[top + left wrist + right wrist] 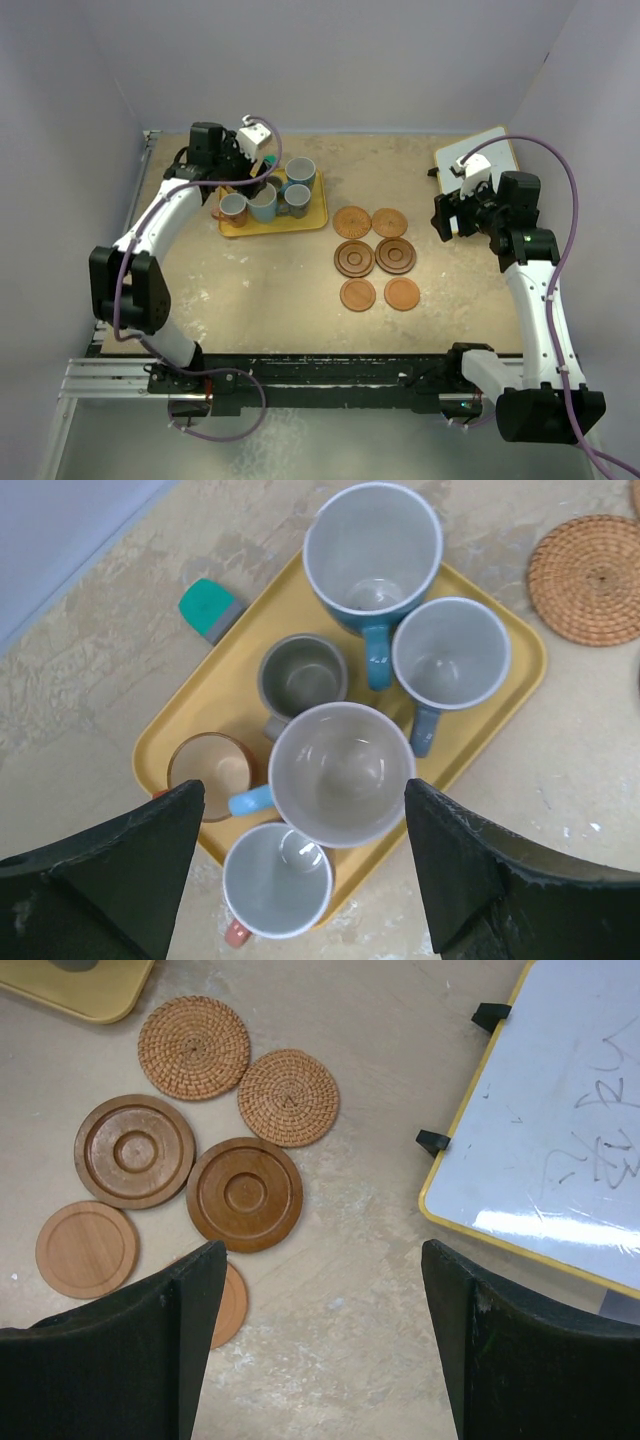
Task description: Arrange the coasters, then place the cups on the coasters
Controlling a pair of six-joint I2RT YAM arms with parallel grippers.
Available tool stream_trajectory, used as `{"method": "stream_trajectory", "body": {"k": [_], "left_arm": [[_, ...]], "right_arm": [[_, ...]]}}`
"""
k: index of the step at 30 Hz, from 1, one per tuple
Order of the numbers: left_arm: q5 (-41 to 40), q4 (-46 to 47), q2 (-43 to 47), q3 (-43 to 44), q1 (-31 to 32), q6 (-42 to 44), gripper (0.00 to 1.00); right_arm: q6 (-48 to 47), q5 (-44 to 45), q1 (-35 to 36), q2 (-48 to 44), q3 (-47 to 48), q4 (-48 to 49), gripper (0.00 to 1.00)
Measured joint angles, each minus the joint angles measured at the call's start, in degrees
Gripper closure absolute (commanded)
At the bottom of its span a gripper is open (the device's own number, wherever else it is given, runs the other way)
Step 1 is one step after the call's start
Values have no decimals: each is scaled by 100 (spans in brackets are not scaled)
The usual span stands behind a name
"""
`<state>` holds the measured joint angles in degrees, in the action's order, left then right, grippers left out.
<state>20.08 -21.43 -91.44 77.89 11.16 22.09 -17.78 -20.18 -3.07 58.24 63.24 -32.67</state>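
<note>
Several cups stand on a yellow tray (318, 212) (222, 693) at the back left: a large teal cup (372, 555), a pale blue cup (450, 660), a grey cup (303, 675), an orange-brown cup (210, 770), a pale cup with a pink handle (277, 880) and a large cup with a light blue handle (342, 773). My left gripper (305, 790) (258, 178) hangs open over that large cup, one finger on each side. Several coasters (375, 257) (244, 1193) lie in two columns mid-table. My right gripper (322, 1250) (447, 215) is open above bare table to their right.
A small green object (208, 607) lies on the table just behind the tray. A yellow-framed whiteboard (495, 145) (560, 1110) lies at the back right corner. Walls close the table off at the left, back and right.
</note>
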Motion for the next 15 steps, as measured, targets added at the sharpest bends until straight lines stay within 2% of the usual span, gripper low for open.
{"method": "stream_trajectory", "body": {"k": [6, 15], "left_arm": [[151, -669, -1001, 857, -238, 356, 32], [184, -1797, -2135, 2118, -245, 1040, 43]], "right_arm": [[-28, -26, 0, 0, 0, -4, 19], [-46, -35, 0, 0, 0, -4, 19]]}}
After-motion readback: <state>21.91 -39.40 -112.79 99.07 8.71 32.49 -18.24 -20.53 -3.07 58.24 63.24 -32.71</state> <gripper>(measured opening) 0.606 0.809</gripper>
